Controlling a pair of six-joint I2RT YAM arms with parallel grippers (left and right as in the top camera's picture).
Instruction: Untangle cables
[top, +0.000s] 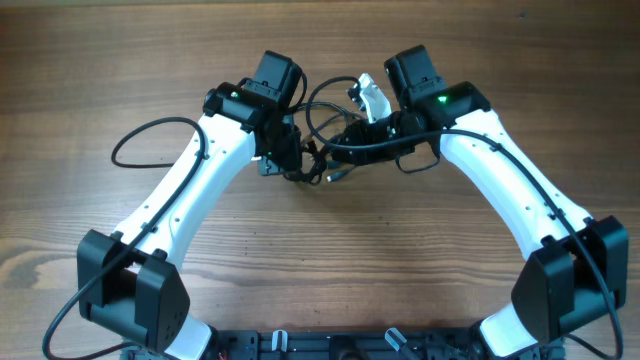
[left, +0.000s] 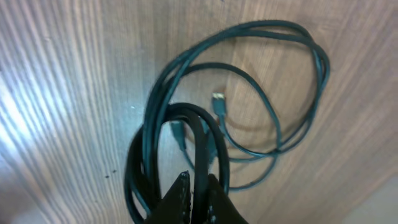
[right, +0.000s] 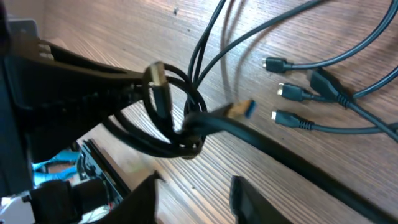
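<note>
From overhead: finds the cables (top: 318, 160) bunched near the middle of the table (top: 110, 60), one loop reaching toward the far side; cannot read either grip from above, fingertips hidden. From the left wrist: shows the left gripper (left: 196, 193) pressed together, pinching a doubled strand, with wide loops and a small plug (left: 217, 99) flat on the table beyond. From the right wrist: shows the right gripper (right: 196, 190) spread and empty, just short of the knot (right: 186, 134), a blue-tipped plug (right: 241, 110) poking out of it. Should hold the left pinch firm, close the right on that plug's stem beside the knot, and draw it back through the loop slowly. Cannot tell which strand crosses over inside the knot: too dark
</note>
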